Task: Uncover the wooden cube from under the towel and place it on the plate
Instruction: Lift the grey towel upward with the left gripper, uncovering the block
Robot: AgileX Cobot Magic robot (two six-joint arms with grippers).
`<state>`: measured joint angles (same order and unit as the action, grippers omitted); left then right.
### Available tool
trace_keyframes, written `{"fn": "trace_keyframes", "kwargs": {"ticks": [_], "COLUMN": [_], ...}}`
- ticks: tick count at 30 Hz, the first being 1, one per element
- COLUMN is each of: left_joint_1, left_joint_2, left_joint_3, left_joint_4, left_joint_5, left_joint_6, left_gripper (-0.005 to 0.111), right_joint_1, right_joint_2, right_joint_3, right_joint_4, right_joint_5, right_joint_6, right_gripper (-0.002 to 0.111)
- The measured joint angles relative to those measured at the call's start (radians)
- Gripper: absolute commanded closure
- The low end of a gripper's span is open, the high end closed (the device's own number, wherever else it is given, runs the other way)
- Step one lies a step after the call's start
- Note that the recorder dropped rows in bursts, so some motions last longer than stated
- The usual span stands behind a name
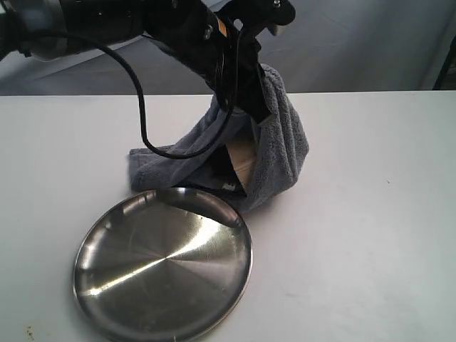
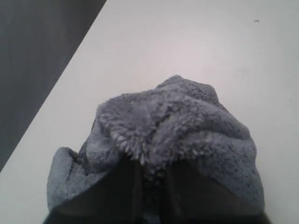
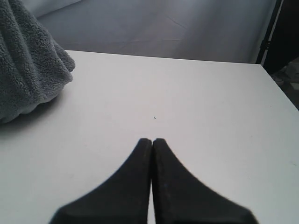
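The left gripper [image 2: 152, 182] clamps the towel [image 1: 285, 142], which hangs in a peak just beyond the plate [image 1: 164, 271]. The wooden cube [image 1: 242, 160], seemingly tilted, peeks out beneath it. The right gripper [image 3: 152, 142] is pressed together, empty.

— What furniture is there?

— One white table [image 1: 370, 214] with a matte top. In the exterior view it runs from nine o'clock round to three and down to six.

— And behind it?

— A grey-blue backdrop sheet [image 1: 356, 50] with soft creases, stretched across twelve o'clock. At about two o'clock, right at the frame's edge, stands a dark upright strip [image 1: 447, 43].

— Any marks on the tabletop?

— A tiny dark speck [image 1: 388, 181] near three o'clock.

— The light?

— Even and diffuse. The tabletop looks bright and the shadows are faint.
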<state>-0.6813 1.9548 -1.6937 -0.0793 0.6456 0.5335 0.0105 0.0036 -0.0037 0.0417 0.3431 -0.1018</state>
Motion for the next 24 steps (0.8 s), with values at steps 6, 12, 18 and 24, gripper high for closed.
{"fn": "trace_keyframes", "kwargs": {"ticks": [6, 12, 18, 24], "left_joint_1": [-0.002, -0.002, -0.002, -0.002], "left_joint_2": [0.0, -0.003, -0.018, -0.018], "left_joint_3": [0.002, 0.002, 0.002, 0.002], "left_joint_4": [-0.015, -0.077, -0.089, -0.101], "left_joint_5": [-0.05, -0.145, -0.238, -0.297], "left_joint_6": [0.0, 0.0, 0.0, 0.0], "left_gripper": [0.107, 0.107, 0.107, 0.107], "right_joint_1": [0.0, 0.0, 0.0, 0.0], "right_joint_2": [0.0, 0.0, 0.0, 0.0], "right_joint_3": [0.0, 0.0, 0.0, 0.0], "right_joint_4": [0.0, 0.0, 0.0, 0.0], "right_joint_5": [0.0, 0.0, 0.0, 0.0], "right_joint_6": [0.0, 0.0, 0.0, 0.0], "right_gripper": [0.108, 0.108, 0.108, 0.108]}}
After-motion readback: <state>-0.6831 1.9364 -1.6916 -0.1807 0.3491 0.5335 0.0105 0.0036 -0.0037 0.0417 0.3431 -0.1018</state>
